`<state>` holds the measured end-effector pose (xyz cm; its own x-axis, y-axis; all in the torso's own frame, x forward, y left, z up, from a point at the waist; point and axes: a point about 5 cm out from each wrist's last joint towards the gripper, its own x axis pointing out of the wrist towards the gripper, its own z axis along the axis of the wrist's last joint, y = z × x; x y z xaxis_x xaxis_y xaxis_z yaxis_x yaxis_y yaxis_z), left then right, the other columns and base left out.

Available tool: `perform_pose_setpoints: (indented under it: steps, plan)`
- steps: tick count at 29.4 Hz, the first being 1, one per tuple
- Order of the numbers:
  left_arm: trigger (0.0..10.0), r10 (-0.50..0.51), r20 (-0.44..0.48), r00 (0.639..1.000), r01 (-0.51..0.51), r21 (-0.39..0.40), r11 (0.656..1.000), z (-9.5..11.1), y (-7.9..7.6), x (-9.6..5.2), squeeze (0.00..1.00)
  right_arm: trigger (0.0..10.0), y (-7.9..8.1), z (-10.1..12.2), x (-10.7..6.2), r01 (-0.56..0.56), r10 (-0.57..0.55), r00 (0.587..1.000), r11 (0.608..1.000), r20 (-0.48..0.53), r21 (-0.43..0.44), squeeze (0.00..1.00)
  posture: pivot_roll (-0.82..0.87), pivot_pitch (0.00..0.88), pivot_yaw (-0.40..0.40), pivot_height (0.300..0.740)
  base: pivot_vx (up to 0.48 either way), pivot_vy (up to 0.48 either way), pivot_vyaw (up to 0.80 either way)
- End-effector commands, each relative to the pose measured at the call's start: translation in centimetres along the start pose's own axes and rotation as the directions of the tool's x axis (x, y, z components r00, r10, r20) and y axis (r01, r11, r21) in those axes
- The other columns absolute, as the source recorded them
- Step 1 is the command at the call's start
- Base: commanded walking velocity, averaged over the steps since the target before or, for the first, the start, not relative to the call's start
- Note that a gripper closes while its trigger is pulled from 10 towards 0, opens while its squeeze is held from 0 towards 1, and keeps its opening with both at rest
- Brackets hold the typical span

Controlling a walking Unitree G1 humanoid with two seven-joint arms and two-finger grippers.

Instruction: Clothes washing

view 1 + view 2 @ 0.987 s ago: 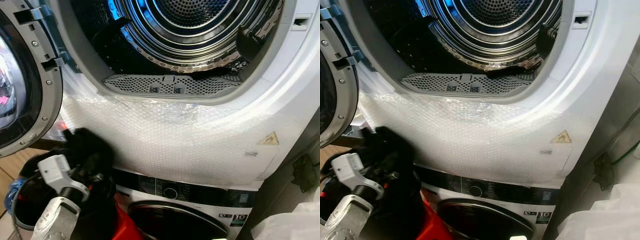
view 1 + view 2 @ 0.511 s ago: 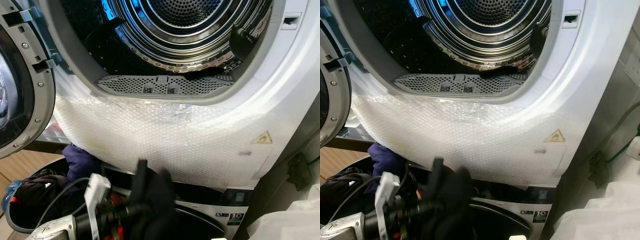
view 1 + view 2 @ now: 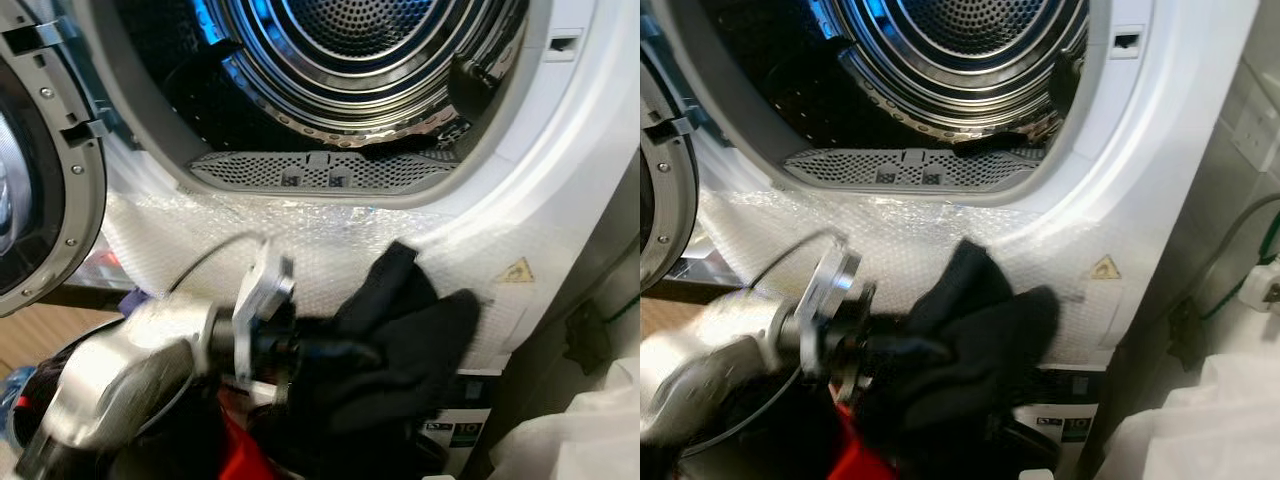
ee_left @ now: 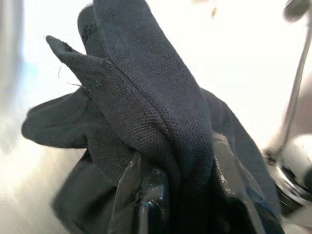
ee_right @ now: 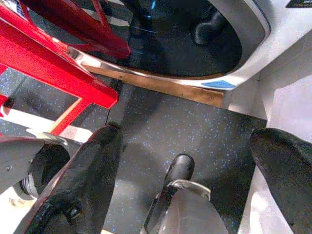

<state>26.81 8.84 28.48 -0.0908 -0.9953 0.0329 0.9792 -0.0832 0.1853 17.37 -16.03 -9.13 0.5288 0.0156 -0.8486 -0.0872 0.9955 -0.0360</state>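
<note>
Left gripper [image 4: 180, 195]: clamped on dark garment [image 3: 400, 335], held in front of bubble-wrapped panel [image 3: 330, 255].
Garment to target: below drum opening [image 3: 350, 70], slightly right of its centre; lint grille [image 3: 320, 172] between.
Long axis: runs from fingers up-right toward the opening.
Nearer arm: left, judged.
Right gripper [image 5: 185, 180]: spread, idle over dark speckled floor [image 5: 190, 131].
</note>
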Motion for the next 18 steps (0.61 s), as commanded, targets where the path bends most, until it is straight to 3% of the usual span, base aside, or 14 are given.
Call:
perform_pose_setpoints:
  steps: [1,5,7,8,9,10,11,12,13,14,15,16,17,18]
  plan:
    - [0.0,-0.054,0.045,0.998,0.049,0.107,0.993,2.6,1.4,0.0,0.00,10.0,0.4,0.0,0.0,-0.010,0.010,1.000,1.000,-0.004,0.013,0.00,0.16,0.000,0.094,0.740,0.000,0.000,0.00]
    - [0.0,-0.031,0.143,0.989,-0.004,0.238,0.971,7.7,4.9,0.2,0.00,10.0,0.3,0.1,0.0,-0.007,0.007,1.000,1.000,-0.002,0.014,0.00,0.15,0.000,0.095,0.740,0.000,0.000,0.00]
    - [0.0,0.086,0.277,0.957,-0.163,0.269,0.949,11.1,7.4,-0.1,0.00,10.0,0.3,0.1,0.0,-0.005,0.005,1.000,1.000,0.000,0.018,0.00,0.14,0.000,0.100,0.740,0.000,0.000,0.00]
    - [0.0,0.302,0.416,0.858,-0.433,0.268,0.861,14.3,10.1,-1.1,0.00,10.0,0.2,0.1,0.0,-0.002,0.002,1.000,1.000,0.000,0.022,0.00,0.13,0.000,0.103,0.740,0.000,0.000,0.00]
    - [0.0,0.302,0.416,0.858,-0.433,0.268,0.861,14.3,10.1,-1.1,0.00,10.0,0.2,0.1,0.0,-0.002,0.002,1.000,1.000,0.000,0.022,0.00,0.13,0.000,0.103,0.740,0.000,0.000,0.00]
    - [0.0,0.377,0.456,0.806,-0.527,0.262,0.808,15.2,10.9,-1.6,0.00,10.0,0.2,0.1,0.0,-0.002,0.002,1.000,1.000,0.000,0.023,0.00,0.13,0.000,0.103,0.740,0.000,0.000,0.00]
    - [0.0,0.535,0.521,0.666,-0.713,0.233,0.661,16.5,12.1,-3.1,0.00,10.0,0.2,0.0,0.0,0.000,0.000,1.000,1.000,-0.001,0.026,0.00,0.12,0.000,0.107,0.740,0.000,0.000,0.00]
    - [0.0,0.535,0.521,0.666,-0.713,0.233,0.661,16.5,12.1,-3.1,0.00,10.0,0.2,0.0,0.0,0.000,0.000,1.000,1.000,-0.001,0.026,0.00,0.12,0.000,0.107,0.740,0.000,0.000,0.00]
    - [0.0,0.675,0.572,0.466,-0.874,0.177,0.453,17.5,12.9,-5.1,0.00,10.0,0.2,-0.1,0.0,0.002,-0.002,1.000,1.000,-0.003,0.029,0.00,0.11,0.000,0.109,0.740,0.000,0.000,0.00]
    - [0.0,0.724,0.580,0.372,-0.922,0.144,0.359,17.7,13.2,-6.1,0.00,10.0,0.1,-0.2,0.0,0.003,-0.003,1.000,1.000,-0.004,0.031,0.00,0.11,0.000,0.109,0.740,0.000,0.000,0.00]
    - [0.0,0.724,0.580,0.372,-0.922,0.144,0.359,17.7,13.2,-6.1,0.00,10.0,0.1,-0.2,0.0,0.003,-0.003,1.000,1.000,-0.004,0.031,0.00,0.11,0.000,0.109,0.740,0.000,0.000,0.00]
    - [0.0,0.742,0.581,0.333,-0.940,0.141,0.311,17.6,13.4,-6.7,0.00,10.0,0.1,-0.3,0.0,0.006,-0.006,1.000,0.999,-0.006,0.034,0.00,0.10,0.000,0.113,0.740,0.000,0.000,0.00]
    - [0.0,0.813,0.530,0.242,-0.970,0.135,0.201,16.2,14.0,-7.7,0.00,10.0,0.0,-0.5,-0.1,0.010,-0.009,1.000,0.999,-0.009,0.039,0.00,0.10,0.000,0.117,0.740,0.000,0.000,0.00]
    - [0.0,0.813,0.530,0.242,-0.970,0.135,0.201,16.2,14.0,-7.7,0.00,10.0,0.0,-0.5,-0.1,0.010,-0.009,1.000,0.999,-0.009,0.039,0.00,0.10,0.000,0.117,0.740,0.000,0.000,0.00]
